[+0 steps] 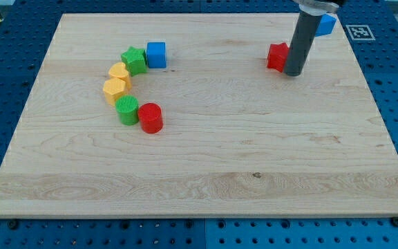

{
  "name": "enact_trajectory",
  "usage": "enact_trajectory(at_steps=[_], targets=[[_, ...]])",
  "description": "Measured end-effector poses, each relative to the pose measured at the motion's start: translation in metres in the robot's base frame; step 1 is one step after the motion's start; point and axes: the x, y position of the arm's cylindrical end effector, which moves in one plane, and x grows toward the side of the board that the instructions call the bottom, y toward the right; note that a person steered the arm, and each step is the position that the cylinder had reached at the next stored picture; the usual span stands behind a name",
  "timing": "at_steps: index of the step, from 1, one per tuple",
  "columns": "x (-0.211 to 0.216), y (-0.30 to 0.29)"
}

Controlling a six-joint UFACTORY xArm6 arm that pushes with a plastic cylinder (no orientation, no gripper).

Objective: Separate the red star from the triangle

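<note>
— Where do we stand against the red star point(277, 56)?
— Our rod has no gripper to open or close, only my tip point(294, 72), and it rests on the bench point(206, 166) touching the star, or just beside it, at the star's four o'clock.
— So the star lies at ten o'clock from us. And the triangle?
— The blue block point(327, 25) at one o'clock from the tip, half hidden by the rod, is probably it; we cannot tell its shape.
— Then the star goes toward nine o'clock?
— We judge so, once the tip gets to its three o'clock side. The wood is smooth and bare there, and the cluster around the blue cube point(156, 54) sits well apart.
</note>
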Motion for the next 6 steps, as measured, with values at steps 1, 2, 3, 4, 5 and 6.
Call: enact_trajectory(at_steps=[1, 2, 3, 4, 5, 6], targets=[[-0.005, 0.011], [-0.014, 0.077], [-0.032, 0.062], [-0.035, 0.029], [-0.035, -0.008], [-0.038, -0.04]])
